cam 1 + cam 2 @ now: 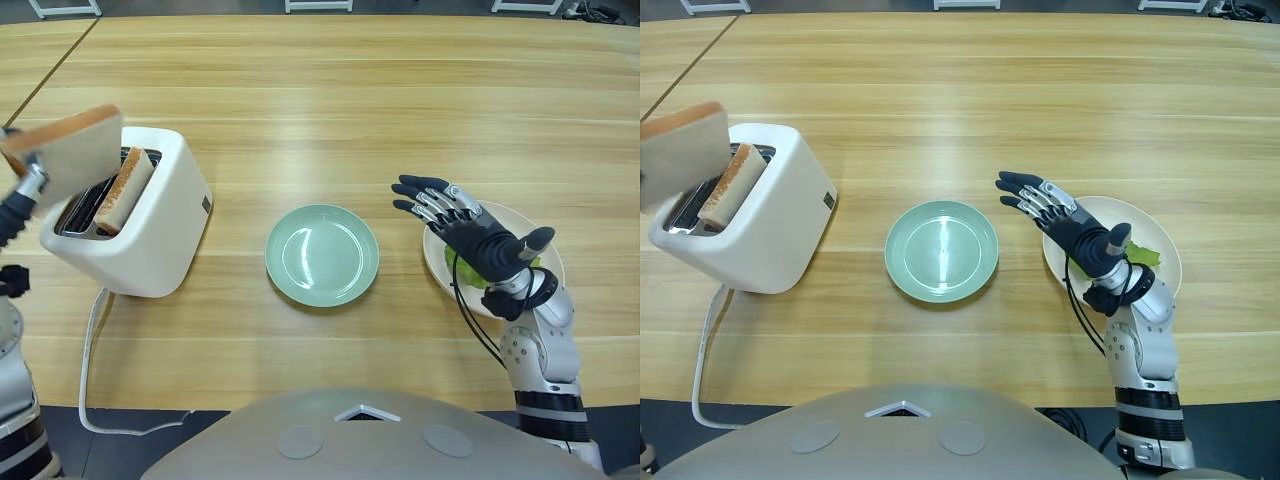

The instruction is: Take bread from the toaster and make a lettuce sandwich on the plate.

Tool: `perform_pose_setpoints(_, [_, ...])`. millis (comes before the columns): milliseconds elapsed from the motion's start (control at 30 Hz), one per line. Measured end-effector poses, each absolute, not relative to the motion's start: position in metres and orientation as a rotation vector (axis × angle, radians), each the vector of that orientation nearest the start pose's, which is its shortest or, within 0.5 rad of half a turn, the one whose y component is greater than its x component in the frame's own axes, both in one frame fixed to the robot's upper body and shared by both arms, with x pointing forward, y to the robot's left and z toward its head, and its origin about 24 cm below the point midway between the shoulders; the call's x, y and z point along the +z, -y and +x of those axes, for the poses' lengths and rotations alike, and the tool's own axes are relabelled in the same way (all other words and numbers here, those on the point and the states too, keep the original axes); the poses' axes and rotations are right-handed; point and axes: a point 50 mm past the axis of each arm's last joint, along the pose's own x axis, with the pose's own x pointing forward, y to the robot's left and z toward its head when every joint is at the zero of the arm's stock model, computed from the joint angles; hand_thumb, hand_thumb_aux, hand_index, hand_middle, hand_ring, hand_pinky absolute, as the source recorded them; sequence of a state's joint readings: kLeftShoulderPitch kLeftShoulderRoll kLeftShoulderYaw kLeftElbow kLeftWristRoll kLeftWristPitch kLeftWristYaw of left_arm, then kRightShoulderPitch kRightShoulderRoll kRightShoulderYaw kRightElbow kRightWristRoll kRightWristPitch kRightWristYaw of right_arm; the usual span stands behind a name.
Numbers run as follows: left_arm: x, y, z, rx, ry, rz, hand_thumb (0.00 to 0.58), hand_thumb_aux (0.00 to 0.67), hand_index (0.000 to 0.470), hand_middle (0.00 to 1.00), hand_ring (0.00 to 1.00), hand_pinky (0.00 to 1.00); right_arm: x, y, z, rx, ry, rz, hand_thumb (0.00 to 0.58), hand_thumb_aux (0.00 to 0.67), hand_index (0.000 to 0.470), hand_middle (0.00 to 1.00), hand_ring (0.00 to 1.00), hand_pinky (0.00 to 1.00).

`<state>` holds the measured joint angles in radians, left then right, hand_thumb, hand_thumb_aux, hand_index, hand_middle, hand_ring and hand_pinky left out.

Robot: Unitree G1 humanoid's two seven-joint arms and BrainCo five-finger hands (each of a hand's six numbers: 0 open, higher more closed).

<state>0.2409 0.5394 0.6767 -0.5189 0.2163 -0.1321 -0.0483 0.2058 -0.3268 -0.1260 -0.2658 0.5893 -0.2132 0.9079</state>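
Your left hand [22,190] has its fingers holding one bread slice [72,152] up over the toaster [150,235], which sits at 9 o'clock from the green plate [280,275], and a second slice [125,190] pokes out of the slot. Your right hand [475,235] hangs with fingers spread wide, holding nothing, over the lettuce [1143,256] on the white plate [1168,270] at 3 o'clock. Be careful: the hold looks to be just on the slice's edge, so it could slip and drop before the green plate, and a low swing could bump the toaster.
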Motion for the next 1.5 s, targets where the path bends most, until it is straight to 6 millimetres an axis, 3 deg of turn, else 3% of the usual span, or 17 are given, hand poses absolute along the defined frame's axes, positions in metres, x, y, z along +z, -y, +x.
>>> perform_pose_setpoints(200, [0.254, -0.278, 0.176, 0.381, 0.693, 0.891, 0.580, 0.670, 0.470, 0.00, 0.00, 0.00, 0.096, 0.194, 0.196, 0.782, 0.407, 0.081, 0.000, 0.000, 0.000, 0.00, 0.00, 0.00])
perform_pose_setpoints(300, [0.254, -0.266, 0.187, 0.309, 0.707, 0.798, 0.580, 0.670, 0.470, 0.00, 0.00, 0.00, 0.093, 0.191, 0.200, 0.789, 0.401, 0.075, 0.000, 0.000, 0.000, 0.00, 0.00, 0.00])
perform_pose_setpoints(467, [0.208, -0.229, 0.217, 0.097, 0.595, 0.545, 0.580, 0.670, 0.470, 0.00, 0.00, 0.00, 0.089, 0.185, 0.209, 0.801, 0.403, 0.079, 0.000, 0.000, 0.000, 0.00, 0.00, 0.00])
perform_pose_setpoints(633, [0.153, -0.184, 0.227, -0.086, 0.437, 0.470, 0.580, 0.670, 0.470, 0.00, 0.00, 0.00, 0.087, 0.175, 0.219, 0.843, 0.414, 0.085, 0.000, 0.000, 0.000, 0.00, 0.00, 0.00])
perform_pose_setpoints(867, [0.137, -0.137, 0.222, -0.192, 0.521, 0.766, 0.580, 0.670, 0.470, 0.00, 0.00, 0.00, 0.086, 0.172, 0.222, 0.857, 0.415, 0.087, 0.000, 0.000, 0.000, 0.00, 0.00, 0.00])
perform_pose_setpoints(1000, [0.106, -0.114, 0.222, -0.268, 0.545, 1.010, 0.580, 0.670, 0.470, 0.00, 0.00, 0.00, 0.086, 0.172, 0.222, 0.854, 0.419, 0.086, 0.000, 0.000, 0.000, 0.00, 0.00, 0.00])
perform_pose_setpoints(1200, [0.071, -0.085, 0.215, -0.385, 0.600, 1.111, 0.580, 0.670, 0.470, 0.00, 0.00, 0.00, 0.087, 0.173, 0.223, 0.846, 0.425, 0.083, 0.000, 0.000, 0.000, 0.00, 0.00, 0.00])
perform_pose_setpoints(1333, [0.064, -0.078, 0.209, -0.417, 0.666, 1.221, 0.580, 0.670, 0.470, 0.00, 0.00, 0.00, 0.088, 0.173, 0.222, 0.846, 0.429, 0.082, 0.000, 0.000, 0.000, 0.00, 0.00, 0.00])
perform_pose_setpoints(1500, [0.061, -0.080, 0.202, -0.412, 0.650, 1.232, 0.580, 0.670, 0.470, 0.00, 0.00, 0.00, 0.089, 0.172, 0.222, 0.849, 0.434, 0.081, 0.000, 0.000, 0.000, 0.00, 0.00, 0.00])
